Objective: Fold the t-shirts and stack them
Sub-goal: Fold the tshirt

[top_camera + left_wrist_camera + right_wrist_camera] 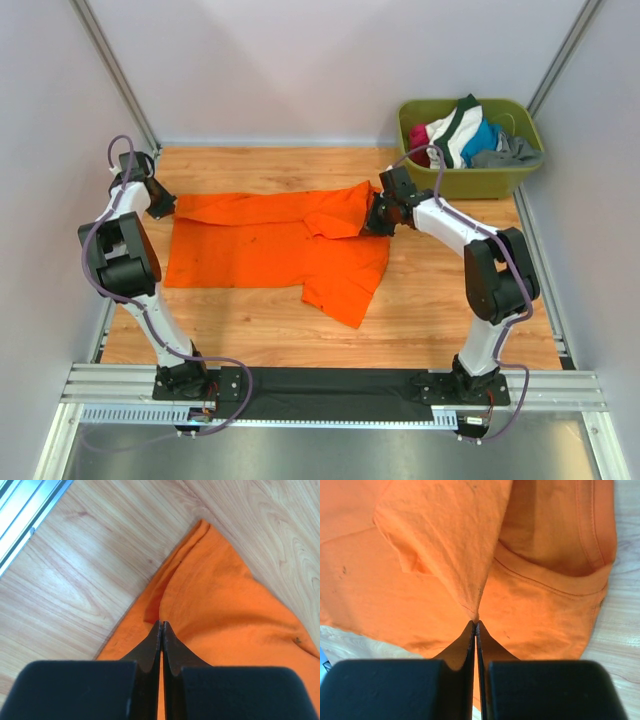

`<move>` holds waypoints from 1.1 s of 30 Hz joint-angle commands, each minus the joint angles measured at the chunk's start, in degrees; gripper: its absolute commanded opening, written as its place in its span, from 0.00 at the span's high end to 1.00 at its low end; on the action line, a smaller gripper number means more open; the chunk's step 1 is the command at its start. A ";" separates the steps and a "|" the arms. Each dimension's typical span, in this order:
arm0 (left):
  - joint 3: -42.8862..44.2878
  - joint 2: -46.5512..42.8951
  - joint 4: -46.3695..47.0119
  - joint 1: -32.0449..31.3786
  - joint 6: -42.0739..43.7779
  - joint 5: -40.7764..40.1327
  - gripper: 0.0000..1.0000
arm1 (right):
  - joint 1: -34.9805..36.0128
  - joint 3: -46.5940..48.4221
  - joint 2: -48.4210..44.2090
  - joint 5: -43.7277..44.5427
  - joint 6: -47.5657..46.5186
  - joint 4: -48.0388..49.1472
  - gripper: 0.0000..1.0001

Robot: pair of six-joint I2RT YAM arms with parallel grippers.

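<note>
My left gripper [161,623] and right gripper [475,624] each pinch the shirt [250,250]. The first fold looks well under way. Nothing is stacked, and clothes [462,135] wait in the tub [470,184].

T-shirt [260,245] on table [250,325] — tub [470,183] behind-right.

Matt cloth t-shirt [260,245]; smooth wood tbl [450,300].

Light wooden table [450,300] here, and spread across its middle lies the orange t-shirt [260,250], mostly flat against the boards. Its right part is doubled over and one corner trails toward the near edge. Off at the far right corner sits the olive-green tub [465,184].
</note>
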 commanded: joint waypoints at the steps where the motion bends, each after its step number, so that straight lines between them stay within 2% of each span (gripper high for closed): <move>1: -0.07 -1.84 1.16 0.35 1.04 -2.16 1.00 | 0.46 -1.96 -0.56 -0.97 1.40 0.65 1.00; 10: -0.42 -0.61 0.90 0.27 1.12 -2.78 1.00 | 1.07 -5.57 -1.00 -1.15 2.10 1.27 1.00; 19: -0.33 0.27 0.37 0.26 2.09 -3.39 1.00 | 1.16 -5.92 3.13 1.05 -0.44 0.04 1.00; 28: -0.07 -0.08 -0.86 0.26 3.41 -3.22 1.00 | 1.08 -2.85 5.60 0.61 -3.43 -2.07 0.94; 29: 0.10 0.01 -1.21 0.26 3.58 -3.30 0.99 | 1.07 -2.58 5.51 0.79 -3.61 -2.33 0.90; 30: 0.19 0.10 -1.56 0.26 3.76 -3.30 0.96 | 0.99 -2.32 5.51 0.96 -4.31 -3.21 0.87; 32: 0.63 0.36 -2.61 0.27 4.11 -3.13 0.81 | 1.16 -1.44 5.07 1.14 -4.84 -3.92 0.80; 33: 0.81 0.19 -2.96 0.26 4.11 -3.04 0.75 | 1.16 -1.18 4.81 0.97 -5.28 -4.35 0.73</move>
